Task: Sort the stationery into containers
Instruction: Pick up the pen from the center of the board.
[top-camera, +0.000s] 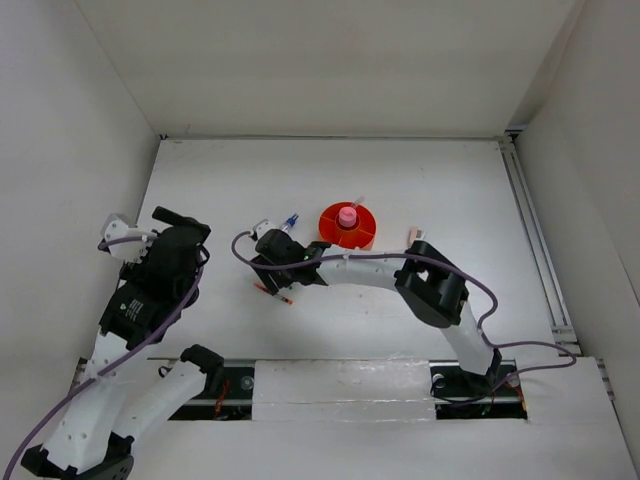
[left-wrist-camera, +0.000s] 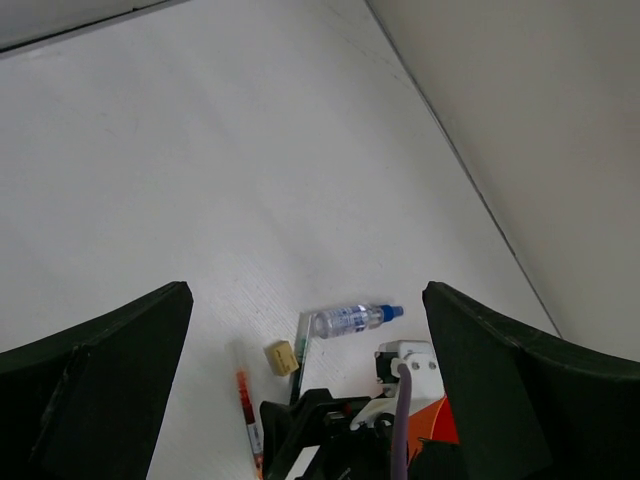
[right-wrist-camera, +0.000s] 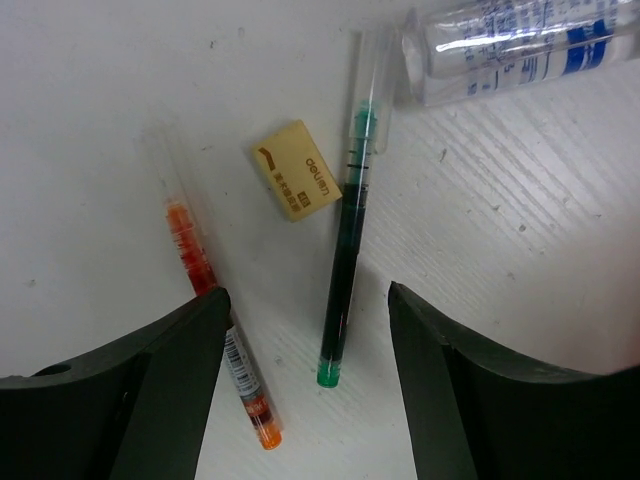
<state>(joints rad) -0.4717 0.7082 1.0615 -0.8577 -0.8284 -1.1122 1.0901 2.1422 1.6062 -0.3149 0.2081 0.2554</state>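
Note:
The round orange organiser (top-camera: 362, 227) stands mid-table with a pink tube (top-camera: 347, 214) upright in its central cup. My right gripper (top-camera: 270, 255) hovers left of it, open and empty (right-wrist-camera: 305, 296). A dark green pen (right-wrist-camera: 345, 262) lies on the table between its jaws. A red pen (right-wrist-camera: 212, 318) lies partly under the left finger, and a yellow eraser (right-wrist-camera: 296, 183) and a clear blue-capped bottle (right-wrist-camera: 510, 42) lie just beyond. My left gripper (top-camera: 185, 228) is open and empty (left-wrist-camera: 305, 292), raised at the left. Its view shows the bottle (left-wrist-camera: 352, 319), eraser (left-wrist-camera: 282, 357) and red pen (left-wrist-camera: 246, 405).
A small pale eraser (top-camera: 412, 236) lies right of the organiser. White walls enclose the table on three sides. A metal rail (top-camera: 530, 230) runs along the right edge. The right arm's purple cable (top-camera: 400, 258) loops above the table.

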